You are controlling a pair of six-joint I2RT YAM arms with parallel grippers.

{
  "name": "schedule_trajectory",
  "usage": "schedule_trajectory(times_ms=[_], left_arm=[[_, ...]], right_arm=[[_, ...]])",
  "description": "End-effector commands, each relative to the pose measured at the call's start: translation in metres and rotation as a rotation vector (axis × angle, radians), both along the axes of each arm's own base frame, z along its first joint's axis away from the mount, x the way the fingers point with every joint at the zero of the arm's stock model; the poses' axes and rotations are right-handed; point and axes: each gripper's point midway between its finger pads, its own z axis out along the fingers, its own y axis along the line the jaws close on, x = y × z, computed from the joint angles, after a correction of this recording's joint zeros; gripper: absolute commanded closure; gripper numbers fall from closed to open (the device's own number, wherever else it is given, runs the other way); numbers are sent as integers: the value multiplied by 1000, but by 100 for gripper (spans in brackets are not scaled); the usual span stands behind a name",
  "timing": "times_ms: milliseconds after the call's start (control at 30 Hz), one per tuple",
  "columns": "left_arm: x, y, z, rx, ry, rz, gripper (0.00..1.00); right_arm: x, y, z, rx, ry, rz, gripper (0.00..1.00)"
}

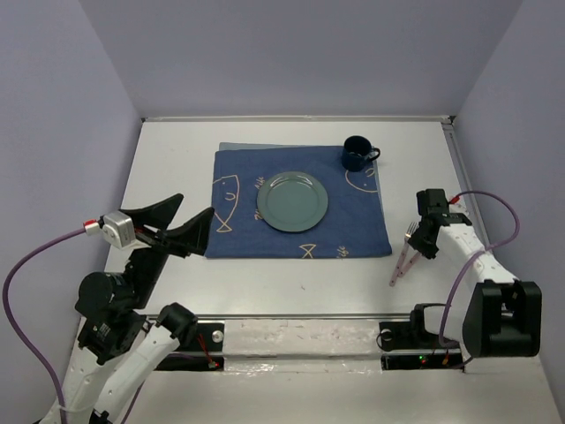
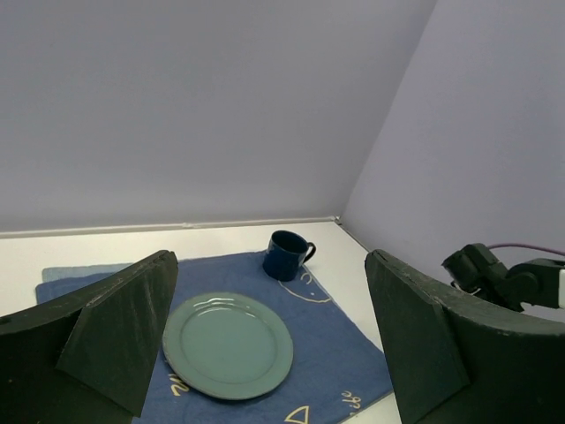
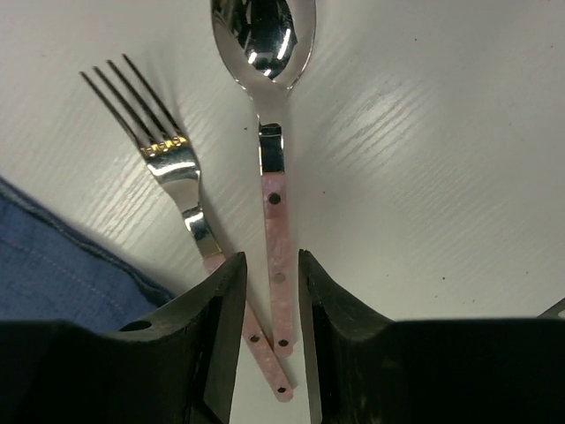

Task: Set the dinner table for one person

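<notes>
The white dinner table (image 1: 265, 274) carries a dark blue fish-patterned cloth (image 1: 353, 221) with a green plate (image 1: 292, 200) in its middle and a dark blue mug (image 1: 357, 154) at its far right corner. A fork (image 3: 172, 159) and a spoon (image 3: 269, 115), both with pink handles, lie on the table right of the cloth. My right gripper (image 3: 269, 274) is down over them, its jaws narrowly open on either side of the spoon's handle, with small gaps. My left gripper (image 1: 194, 208) is wide open and empty, raised left of the cloth.
The left wrist view shows the plate (image 2: 227, 344), the mug (image 2: 287, 254) and the cloth (image 2: 344, 353) ahead, with the right arm (image 2: 494, 274) at the right. Lilac walls enclose the table on three sides. The fork's handle end lies just past the end of the spoon's handle.
</notes>
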Motion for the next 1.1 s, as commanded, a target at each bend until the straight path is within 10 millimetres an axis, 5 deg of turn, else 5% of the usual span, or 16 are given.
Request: schedule_trajectory(times_ms=[0, 600, 733, 900, 1067], left_arm=[[-13, 9, 24, -41, -75, 3, 1], [-21, 13, 28, -57, -99, -3, 1], [-23, 14, 30, -61, -104, -5, 1], [-22, 14, 29, -60, -102, -4, 1], [-21, 13, 29, -57, -100, -4, 1]], right_arm=[[4, -7, -5, 1, 68, -18, 64], [14, -10, -51, 56, 205, -27, 65], [16, -17, -45, 21, 195, -46, 72], [18, -33, -31, -57, 179, -79, 95], [22, -45, -4, -107, 131, -101, 99]])
